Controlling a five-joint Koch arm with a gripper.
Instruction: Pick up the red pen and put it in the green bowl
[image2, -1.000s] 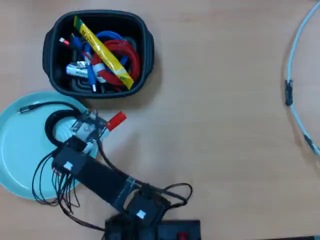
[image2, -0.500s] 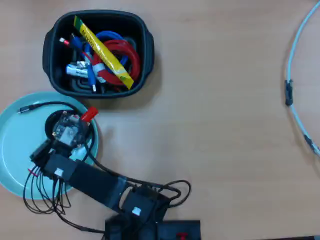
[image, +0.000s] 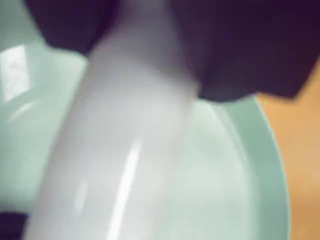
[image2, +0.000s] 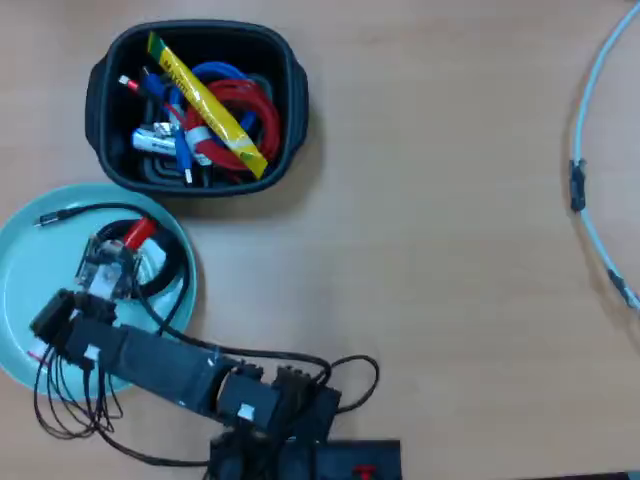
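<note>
The red pen (image: 125, 150) fills the wrist view as a thick white barrel running between the two dark jaws of my gripper (image: 150, 45). In the overhead view its red cap (image2: 141, 232) sticks out of the gripper (image2: 125, 252), which is shut on it. The green bowl (image2: 30, 290), a shallow pale teal dish, lies at the left in the overhead view. The gripper and pen are over its inner part. In the wrist view the bowl (image: 240, 170) lies close below the pen, its rim curving at the right.
A black tub (image2: 100, 95) above the dish holds a red cable coil (image2: 250, 112), blue cables and a yellow stick packet (image2: 205, 100). A thin black cable (image2: 90, 210) lies over the dish. The arm's base (image2: 290, 440) is at the bottom. A pale hoop (image2: 588, 120) is at the right edge.
</note>
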